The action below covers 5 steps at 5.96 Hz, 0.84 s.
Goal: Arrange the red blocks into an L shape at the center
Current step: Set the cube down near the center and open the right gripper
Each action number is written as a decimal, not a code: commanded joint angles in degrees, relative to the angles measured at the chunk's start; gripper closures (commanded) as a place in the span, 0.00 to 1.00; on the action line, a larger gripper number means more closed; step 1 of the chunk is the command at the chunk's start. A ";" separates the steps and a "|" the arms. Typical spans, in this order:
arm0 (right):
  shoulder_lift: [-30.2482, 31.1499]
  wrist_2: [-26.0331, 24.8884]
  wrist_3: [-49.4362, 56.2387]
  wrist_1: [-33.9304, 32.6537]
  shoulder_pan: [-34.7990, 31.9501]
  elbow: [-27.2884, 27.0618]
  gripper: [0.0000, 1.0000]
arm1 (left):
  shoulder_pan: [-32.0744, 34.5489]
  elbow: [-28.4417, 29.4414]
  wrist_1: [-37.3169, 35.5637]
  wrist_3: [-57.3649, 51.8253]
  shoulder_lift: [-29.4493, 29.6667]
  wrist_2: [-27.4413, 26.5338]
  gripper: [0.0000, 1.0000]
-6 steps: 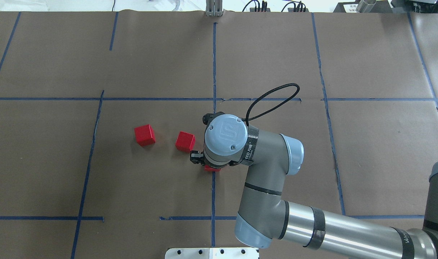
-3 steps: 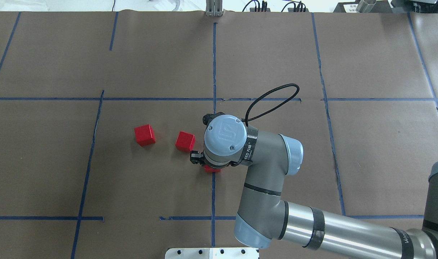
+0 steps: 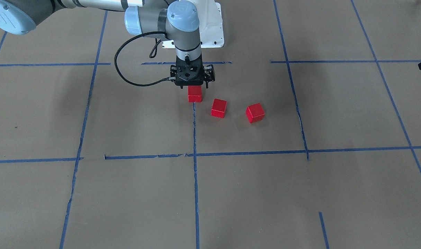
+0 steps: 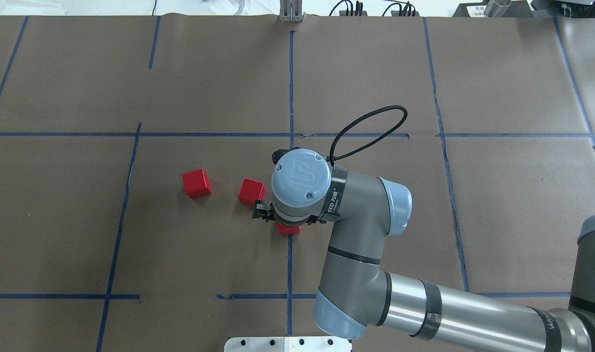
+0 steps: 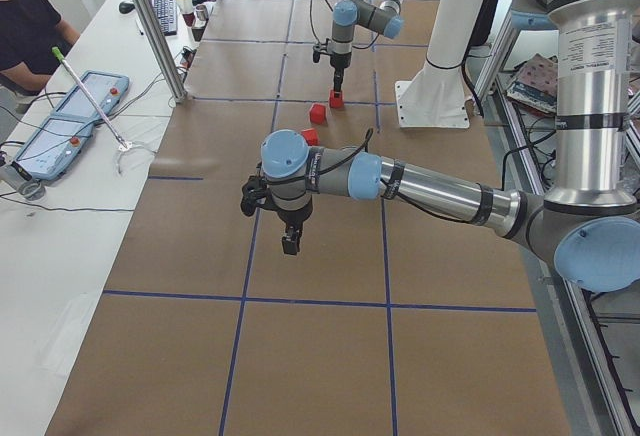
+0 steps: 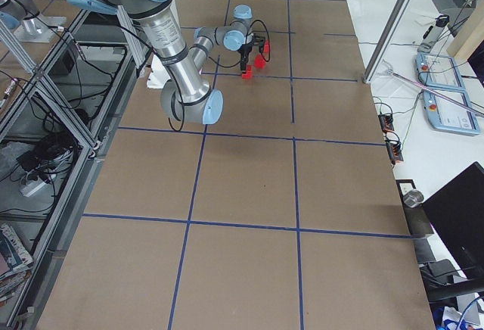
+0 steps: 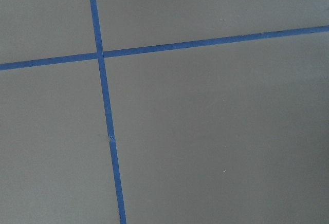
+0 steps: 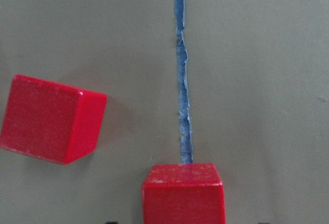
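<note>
Three red blocks lie in the center cell. One block sits on the vertical blue tape line, directly under my right gripper. In the right wrist view this block fills the bottom middle, with dark fingertips showing only at the frame's edge, wider apart than the block, so the gripper is open. A second block lies tilted just to its left, apart from it, and a third further left. My left gripper hovers over bare paper away from the blocks; I cannot tell its state.
A black cable loop arcs off the right wrist. The white robot base stands at the table's near edge. A side table with tablets, a metal post and a seated person lies beyond the far edge.
The right wrist has risen slightly and shifted a little left and away in the overhead view. The block on the tape line stays where it was; the other two have not moved.
</note>
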<state>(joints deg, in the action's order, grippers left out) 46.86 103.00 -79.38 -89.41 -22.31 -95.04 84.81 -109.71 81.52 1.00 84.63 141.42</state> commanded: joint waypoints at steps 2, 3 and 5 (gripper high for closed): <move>6.89 2.62 0.80 -0.24 -6.23 -13.45 0.00 | -10.83 -0.24 10.18 14.65 3.51 3.77 0.00; 11.19 6.04 1.07 0.63 -7.99 -16.20 0.00 | -14.46 -0.50 15.81 23.08 5.18 3.95 0.00; 17.10 12.38 7.89 0.55 -13.78 -20.87 0.00 | -24.83 -0.15 26.56 42.58 10.77 0.98 0.00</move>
<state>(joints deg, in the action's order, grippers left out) 61.18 112.65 -74.93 -88.87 -33.32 -113.90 64.55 -109.93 104.02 34.25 91.87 144.09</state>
